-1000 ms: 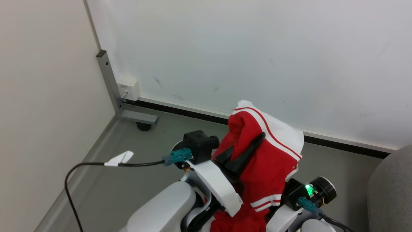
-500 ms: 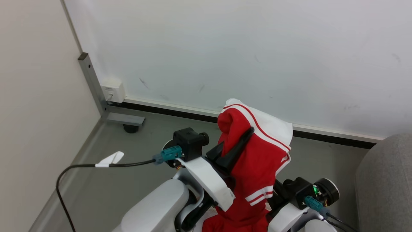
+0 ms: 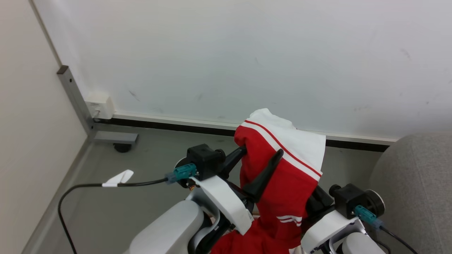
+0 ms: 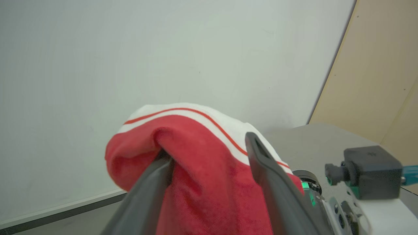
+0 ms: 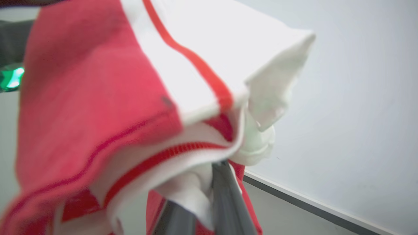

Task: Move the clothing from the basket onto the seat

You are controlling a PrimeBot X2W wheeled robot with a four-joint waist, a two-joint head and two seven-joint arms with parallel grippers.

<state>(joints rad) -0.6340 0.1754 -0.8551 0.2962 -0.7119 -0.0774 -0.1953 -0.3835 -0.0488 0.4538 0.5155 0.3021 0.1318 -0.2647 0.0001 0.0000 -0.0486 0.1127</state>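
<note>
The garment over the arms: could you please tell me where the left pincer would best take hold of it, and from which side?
Probably the rounded red fold at the top of the garment. It humps up between the fingers of the open left pincer, so closing from below, along them, should catch it. The right pincer is shut on the white edge opposite.

Corner of a bare indoor test room, more laboratory than home. A plain white partition panel (image 3: 212, 53) stands on a metal post (image 3: 74, 95) with a castor foot (image 3: 122, 147). It meets a beige wall (image 3: 21, 123) above a smooth grey floor (image 3: 141, 155) edged by a black skirting strip (image 3: 159, 126). A surface-mounted white socket box (image 3: 100, 106) and one grey fabric sofa (image 3: 413, 183) are the only fittings.
</note>
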